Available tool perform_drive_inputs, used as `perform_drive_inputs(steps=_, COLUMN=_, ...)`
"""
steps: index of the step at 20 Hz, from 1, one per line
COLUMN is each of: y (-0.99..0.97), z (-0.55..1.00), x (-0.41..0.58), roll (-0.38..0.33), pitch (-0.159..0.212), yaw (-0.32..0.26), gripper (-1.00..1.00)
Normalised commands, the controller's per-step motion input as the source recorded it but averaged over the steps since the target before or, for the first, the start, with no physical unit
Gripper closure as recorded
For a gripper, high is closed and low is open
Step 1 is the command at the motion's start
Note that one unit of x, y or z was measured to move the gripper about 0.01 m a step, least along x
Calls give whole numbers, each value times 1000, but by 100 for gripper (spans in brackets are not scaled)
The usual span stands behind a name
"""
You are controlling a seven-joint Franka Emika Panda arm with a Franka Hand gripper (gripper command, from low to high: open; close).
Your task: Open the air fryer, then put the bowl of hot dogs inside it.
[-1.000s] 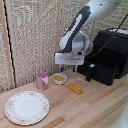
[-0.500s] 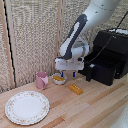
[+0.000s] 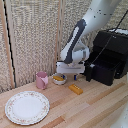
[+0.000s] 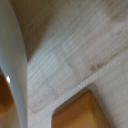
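Where pincer point(image 3: 66, 75) hangs, bowl point(image 3: 59, 79) just below.

- The exterior view is evenly lit and fairly bright, but soft and low in detail.
- The air fryer point(image 3: 107, 60) reads as a near-featureless black mass.
- A faint shadow lies on the table point(image 3: 90, 107) under the orange-yellow block point(image 3: 76, 89).
- The wrist view is heavily blurred, with a broad diagonal shadow across the wood point(image 4: 75, 55).
- The bowl point(image 4: 14, 65) rim is out of focus.
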Motion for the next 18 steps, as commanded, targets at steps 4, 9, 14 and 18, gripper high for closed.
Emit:
perform_drive_inputs(steps=4, y=0, z=-52, x=66, roll=0, pitch=13, yaw=136, gripper=100)
perform_drive_inputs(steps=9, y=-46, z=8, x=58, roll=20, pitch=-11, yaw=31, gripper=100)
perform_drive_inputs(steps=14, y=-36, z=319, x=1, roll=20, pitch=-13, yaw=-80, gripper=100)
perform_drive_inputs(steps=18, y=-89, z=773, x=-10, roll=30, pitch=25, yaw=-171, gripper=100)
